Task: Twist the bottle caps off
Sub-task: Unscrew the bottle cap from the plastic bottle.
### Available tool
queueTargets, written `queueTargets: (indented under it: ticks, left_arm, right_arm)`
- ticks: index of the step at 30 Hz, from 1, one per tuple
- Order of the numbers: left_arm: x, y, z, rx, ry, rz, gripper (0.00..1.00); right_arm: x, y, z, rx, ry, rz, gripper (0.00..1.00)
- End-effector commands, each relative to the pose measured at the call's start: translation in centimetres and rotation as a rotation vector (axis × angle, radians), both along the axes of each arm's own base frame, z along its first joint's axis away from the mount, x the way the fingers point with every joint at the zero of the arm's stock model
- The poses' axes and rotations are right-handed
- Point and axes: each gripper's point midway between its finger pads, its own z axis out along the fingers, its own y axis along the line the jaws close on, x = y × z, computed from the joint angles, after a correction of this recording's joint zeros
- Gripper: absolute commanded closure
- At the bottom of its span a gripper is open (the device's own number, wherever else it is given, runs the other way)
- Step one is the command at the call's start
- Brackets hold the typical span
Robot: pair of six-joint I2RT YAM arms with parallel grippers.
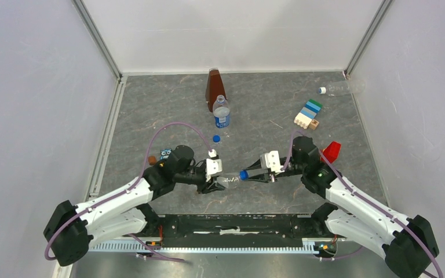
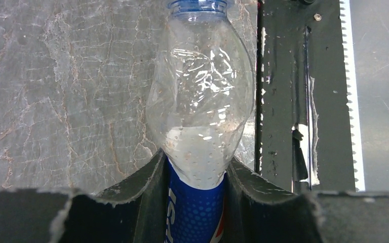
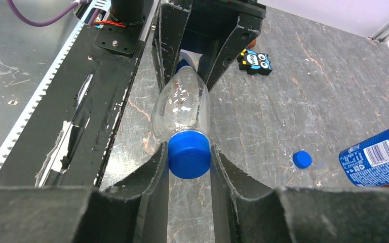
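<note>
– Slippage is my worry. The left gripper is clamped on the labelled end of the bottle, and the thin clear wall above the label looks crumpled. If the body gives way under the squeeze, it will turn along with the cap instead of resisting it.

– And the right gripper?

– Pinched narrow on the blue cap, one finger on each side. The bottle hangs tilted in the air between the two arms, over the middle of the tabletop by its near edge. It touches nothing else that I can see.

– So what if the cap lets go all at once?

– It could squirt out of those fingers and roll off. One loose blue cap lies out toward the middle, just short of the upright bottle, which looks open on top from where I stand.

– Anything else?

– Pulling apart too soon. With the threads caught, the whole bottle could get dragged out of the left jaws and drop. A twist off the bottle's own line would bend the neck instead of unscrewing it.

– The third bottle?

– On its side at the far right corner, white cap on as far as I can tell. That's a long reach, but it's no trouble now.
</note>
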Motion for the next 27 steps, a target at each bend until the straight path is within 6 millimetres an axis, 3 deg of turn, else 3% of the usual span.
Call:
queueTargets:
  ticks: [1,6,8,10,15,18,24,27]
  left_arm:
    - [1.8,-2.1,7.4,-0.248,-0.175,0.017,0.98]
    - [5.6,-0.1,6.3,-0.202,-0.287,0.244,0.98]
    - [6.3,0.7,5.9,-0.183,-0.329,0.289,0.98]
    - [6.6,1.1,5.6,-0.174,-0.362,0.301,0.98]
    - [7.3,1.7,5.6,-0.148,-0.424,0.349,0.98]
    - [7.5,1.8,5.7,-0.128,-0.473,0.37,0.98]
    - [7.3,1.8,6.2,-0.113,-0.537,0.389,0.98]
    - [7.3,1.7,6.1,-0.106,-0.544,0.389,0.98]
  right_arm:
    - [-0.8,-0.6,-2.3,-0.07,0.046,0.009,0.92]
    - [2.0,-0.3,0.0,-0.03,0.085,-0.169,0.43]
    - [2.8,-0.4,1.2,0.009,0.098,-0.233,0.3]
    - [3.5,-0.6,2.3,0.045,0.12,-0.294,0.24]
    - [3.9,0.2,5.8,0.139,0.225,-0.313,0.22]
    - [5.0,0.5,6.9,0.16,0.331,-0.356,0.23]
    - [6.4,0.7,7.8,0.246,0.542,-0.349,0.31]
    - [5.8,1.1,7.6,0.242,0.596,-0.286,0.35]
